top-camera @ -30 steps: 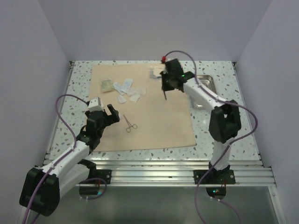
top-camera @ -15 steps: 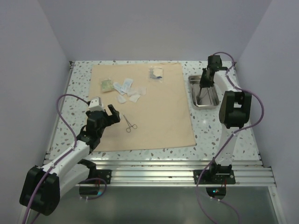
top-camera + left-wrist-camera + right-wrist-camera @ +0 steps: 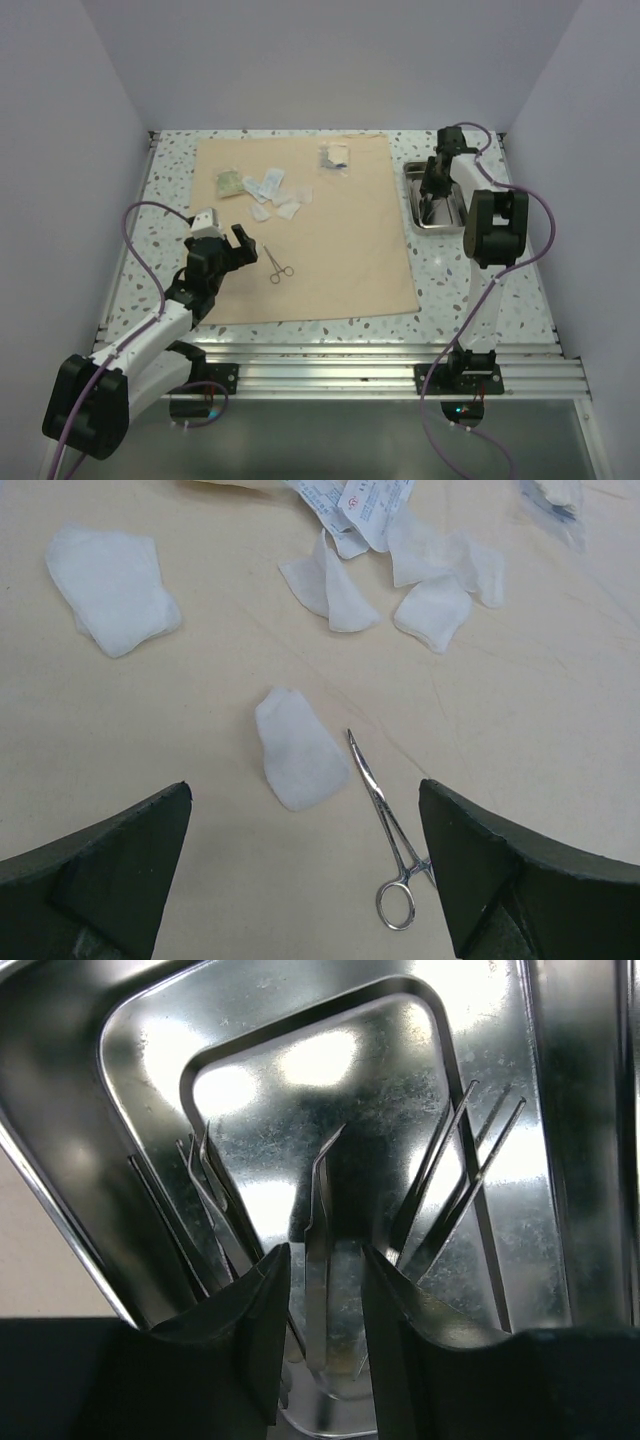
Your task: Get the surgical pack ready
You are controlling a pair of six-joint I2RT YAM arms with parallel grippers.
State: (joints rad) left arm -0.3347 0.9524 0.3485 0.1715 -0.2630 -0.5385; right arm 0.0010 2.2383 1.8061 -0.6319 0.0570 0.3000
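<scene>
The tan wrap sheet (image 3: 330, 260) covers the middle of the table. White gauze packets (image 3: 275, 195) lie scattered on its far left part, and a steel forceps (image 3: 278, 265) lies nearer me. My left gripper (image 3: 228, 245) hovers open just left of the forceps (image 3: 385, 830), with a gauze piece (image 3: 295, 750) ahead of it. The steel tray (image 3: 412, 205) sits right of the sheet. My right gripper (image 3: 318, 1290) is low inside the tray (image 3: 130, 1080), open, with thin tweezers (image 3: 320, 1250) lying loose between its fingers. Several more instruments (image 3: 450, 1170) lie in the tray.
A dark-printed packet (image 3: 335, 157) lies at the sheet's far edge and a greenish packet (image 3: 229, 183) at its far left. Walls close in the table on three sides. A metal rail (image 3: 350, 375) runs along the near edge.
My right arm swung from over the sheet's far edge to the tray, lowered an instrument into it, and its jaws have parted. The left arm has not moved.
</scene>
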